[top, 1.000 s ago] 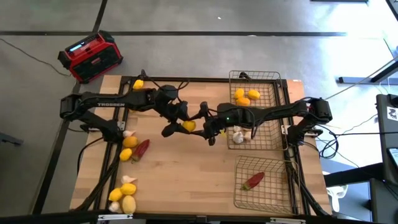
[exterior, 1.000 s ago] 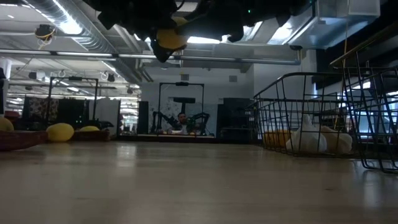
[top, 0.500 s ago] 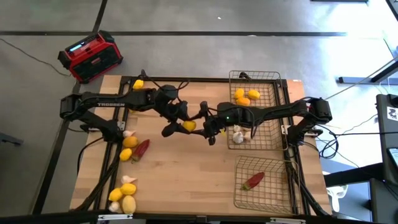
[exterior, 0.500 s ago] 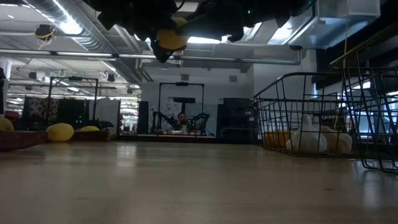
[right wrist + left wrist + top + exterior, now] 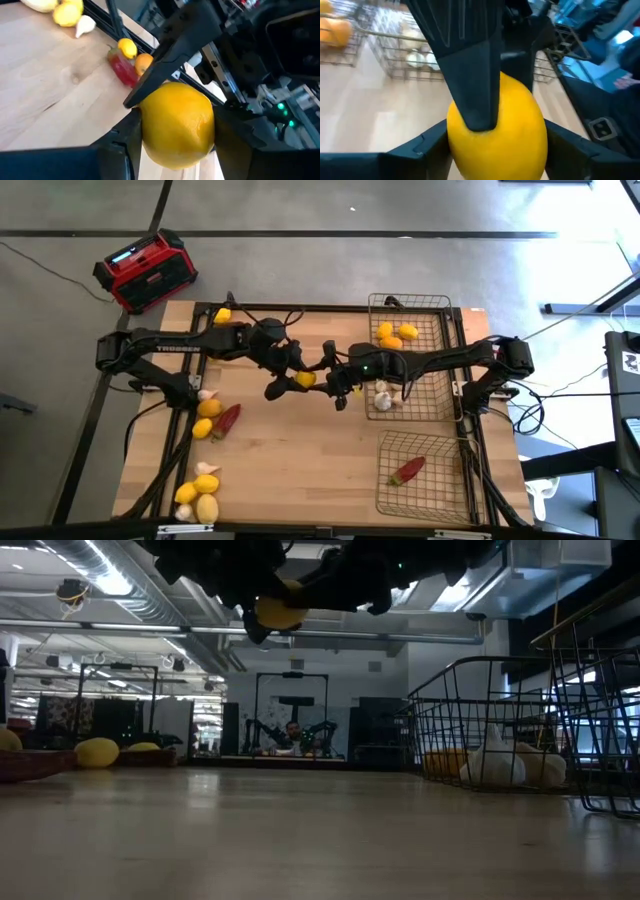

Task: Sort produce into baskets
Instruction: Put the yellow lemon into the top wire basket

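Lemon [image 5: 304,379] in mid-air over the middle of the counter [image 5: 300,450] is what I have both arms on: my left claw [image 5: 292,377] reaches in from the left and my right claw [image 5: 318,380] from the right, and they meet at the fruit. From the left wrist camera I see the lemon [image 5: 496,131] seated between my left claw's two fingers, with a dark finger of the other arm pressed against its face. From the right wrist camera the same lemon [image 5: 177,124] sits between my right claw's fingers, again with the other arm's finger laid on it. So my right claw grips the lemon while my left claw is opening to let it go. From counter height it hangs well above the wood under the dark arms [image 5: 278,612].

Baskets: I can see three on the right side. The far basket [image 5: 455,355] holds three yellow-orange fruits and the middle basket garlic bulbs [image 5: 384,395]. The near basket [image 5: 385,498] holds one chili pepper [image 5: 408,470].

Unsorted produce lies along the left side: a lemon, an orange fruit, a garlic bulb and a chili pepper [image 5: 227,420] beside the left arm, a cluster of lemons [image 5: 199,496] at the near corner, one lemon [image 5: 222,315] at the far edge. A red radio [image 5: 145,270] stands on the floor beyond the counter.
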Action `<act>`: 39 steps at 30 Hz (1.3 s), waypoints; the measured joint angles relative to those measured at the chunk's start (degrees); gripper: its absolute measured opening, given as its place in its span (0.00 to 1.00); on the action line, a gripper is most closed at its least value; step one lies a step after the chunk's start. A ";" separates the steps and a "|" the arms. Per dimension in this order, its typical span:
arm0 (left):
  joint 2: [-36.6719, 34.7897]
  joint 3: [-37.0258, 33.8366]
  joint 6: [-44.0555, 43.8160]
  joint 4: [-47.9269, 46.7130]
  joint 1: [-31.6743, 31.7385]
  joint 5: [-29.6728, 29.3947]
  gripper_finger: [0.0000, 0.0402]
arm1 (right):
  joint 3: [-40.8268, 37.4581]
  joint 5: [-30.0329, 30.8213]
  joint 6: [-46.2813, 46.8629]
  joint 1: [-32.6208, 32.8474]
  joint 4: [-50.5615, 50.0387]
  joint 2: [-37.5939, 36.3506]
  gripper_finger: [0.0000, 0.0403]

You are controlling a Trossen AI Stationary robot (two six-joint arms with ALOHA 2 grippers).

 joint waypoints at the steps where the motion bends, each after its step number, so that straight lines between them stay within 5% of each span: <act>1: 0.00 0.04 -0.07 0.75 -0.10 -0.68 0.66 | 0.00 0.36 0.40 0.00 -0.04 0.01 0.45; 11: -3.07 0.35 0.99 -3.44 1.65 -0.57 0.80 | -0.13 5.93 2.11 0.31 -3.66 -1.84 0.45; 26: -5.07 0.17 2.95 -12.67 3.49 -8.65 0.80 | -0.02 35.63 11.17 -0.09 -26.64 -14.70 0.46; 33: -5.03 0.17 3.00 -12.72 3.49 -8.68 0.80 | -0.02 36.74 20.70 -6.04 -41.14 -21.00 0.46; 39: -4.98 0.15 3.00 -12.82 3.49 -8.68 0.80 | -0.02 32.01 25.89 -15.33 -49.38 -24.61 0.46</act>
